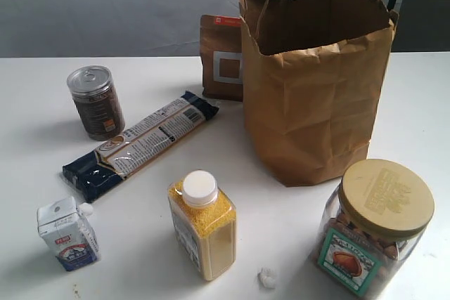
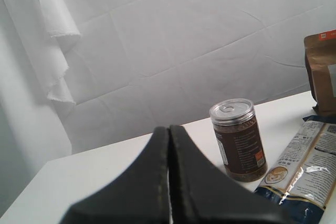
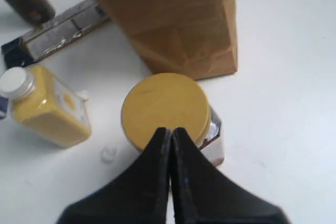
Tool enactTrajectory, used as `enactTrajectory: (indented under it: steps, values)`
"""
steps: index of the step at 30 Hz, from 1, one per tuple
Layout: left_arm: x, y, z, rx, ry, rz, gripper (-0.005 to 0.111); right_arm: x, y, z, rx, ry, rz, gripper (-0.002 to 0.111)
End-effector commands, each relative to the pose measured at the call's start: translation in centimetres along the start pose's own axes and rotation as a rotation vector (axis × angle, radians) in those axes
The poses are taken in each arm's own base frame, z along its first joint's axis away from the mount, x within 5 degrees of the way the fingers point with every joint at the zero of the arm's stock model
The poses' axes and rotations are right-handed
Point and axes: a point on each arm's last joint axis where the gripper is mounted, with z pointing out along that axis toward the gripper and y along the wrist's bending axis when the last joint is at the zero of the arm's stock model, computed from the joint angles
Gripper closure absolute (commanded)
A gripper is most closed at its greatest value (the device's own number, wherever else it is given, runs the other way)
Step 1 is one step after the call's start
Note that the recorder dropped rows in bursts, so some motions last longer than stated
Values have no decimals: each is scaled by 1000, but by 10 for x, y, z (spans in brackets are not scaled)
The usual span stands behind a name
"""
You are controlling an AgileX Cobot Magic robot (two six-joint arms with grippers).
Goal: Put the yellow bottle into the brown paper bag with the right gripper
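Fingers of the right tool (image 3: 170, 135) meet flat, gripping nothing, above the tan-lidded jar (image 3: 164, 109) — the left tool (image 2: 169, 132) is closed and empty too. The yellow bottle (image 1: 202, 224) stands upright on the white worktop (image 1: 422, 103), beside that jar and in front of the open brown paper bag (image 1: 316, 96) — touching neither.

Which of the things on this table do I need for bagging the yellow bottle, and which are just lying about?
Needed:
yellow bottle, standing upright
brown paper bag, open at the top
right gripper, shut, holding nothing

Lying about:
tan-lidded jar
can
long flat packet
small carton
dark-brown pouch
white scrap
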Motion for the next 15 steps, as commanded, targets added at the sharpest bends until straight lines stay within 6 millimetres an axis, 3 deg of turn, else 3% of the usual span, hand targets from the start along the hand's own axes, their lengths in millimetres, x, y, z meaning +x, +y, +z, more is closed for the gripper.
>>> enactTrajectory:
  steps: [1, 5, 8, 12, 15]
  values:
    - [1, -1, 0, 4, -5, -9, 107, -22, 15, -7, -131, 72, -75, 108]
    - [1, -1, 0, 4, -5, -9, 107, -35, 24, 1, -193, 140, -125, 102]
    - [1, -1, 0, 4, -5, -9, 107, -36, 34, 13, -235, 230, -131, 84]
    - [1, -1, 0, 4, -5, -9, 107, -37, 52, 39, -242, 346, -119, 49]
    - [1, -1, 0, 4, -5, -9, 107, -35, 74, 66, -249, 411, -162, 37]
